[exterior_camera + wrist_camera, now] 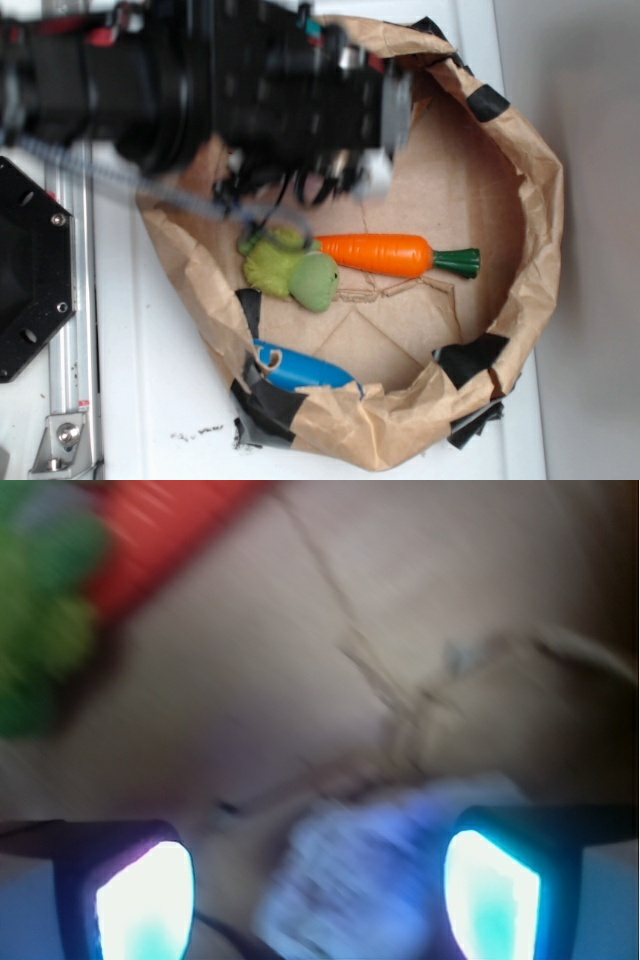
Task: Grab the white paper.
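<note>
In the blurred wrist view the white paper (375, 875), a crumpled pale wad, lies on the brown paper floor between my two fingers, closer to the right finger (495, 895) than to the left one. My gripper (318, 885) is open, its jaws wide apart with a gap on the left of the wad. From the exterior camera the black arm is motion-blurred and my gripper (335, 175) hangs low over the back left of the brown paper nest; the arm hides the wad there.
A green plush toy (290, 270) and an orange carrot (385, 253) lie just in front of the gripper. A blue object (300, 370) rests just inside the near rim. Brown kraft paper walls (530, 200) with black tape ring the area.
</note>
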